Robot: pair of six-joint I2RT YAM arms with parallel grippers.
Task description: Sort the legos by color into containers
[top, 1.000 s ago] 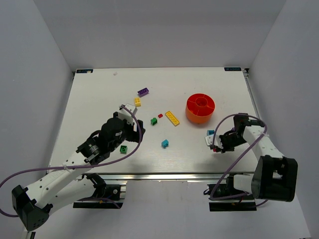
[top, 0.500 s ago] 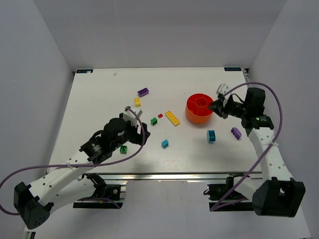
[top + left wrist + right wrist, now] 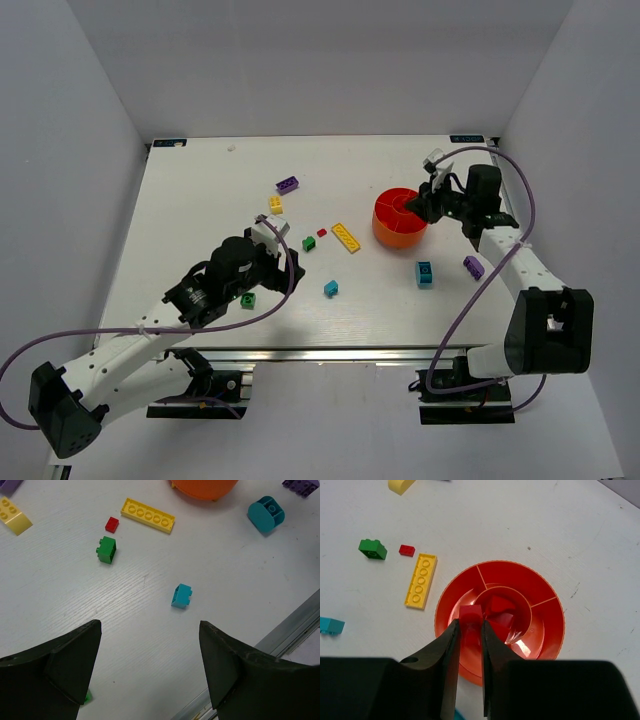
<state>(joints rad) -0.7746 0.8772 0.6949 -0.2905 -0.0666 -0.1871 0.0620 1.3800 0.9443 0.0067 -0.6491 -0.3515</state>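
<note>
**Left arm:** reaches from the lower left of the top view toward the middle of the tabletop [image 3: 200,190], wrist bent downward. The left fingers [image 3: 278,262] [image 3: 149,627] are spread wide above the surface with nothing between them. In the wrist view a small teal brick [image 3: 181,595] [image 3: 330,288] lies ahead of the gap, clear of both.

**Right arm:** rises from the lower right and folds at the elbow, with the forearm angled to the upper left. The right fingers [image 3: 413,203] [image 3: 470,625] are nearly together, pinching a red brick [image 3: 470,613] at their tips. They hang over the bowl [image 3: 385,235] [image 3: 545,615], at the rim of its centre cup.

**Bowl:** orange-red, right of centre in the top view. It has a round centre cup and an outer ring split by dividers. The centre cup holds red pieces [image 3: 501,611]; I cannot tell how many.

**Loose on the tabletop:**
- long yellow plate [image 3: 346,237] [image 3: 421,580]
- tiny red brick [image 3: 321,232] [image 3: 406,550]
- green brick [image 3: 309,243] [image 3: 372,549]
- yellow brick [image 3: 275,204]
- purple brick [image 3: 287,184]
- second green brick [image 3: 247,300]
- rounded teal piece [image 3: 424,273] [image 3: 266,514]
- second purple brick [image 3: 473,267]

**Labels:** small tags [image 3: 465,138] at the far corners, too small to read.
</note>
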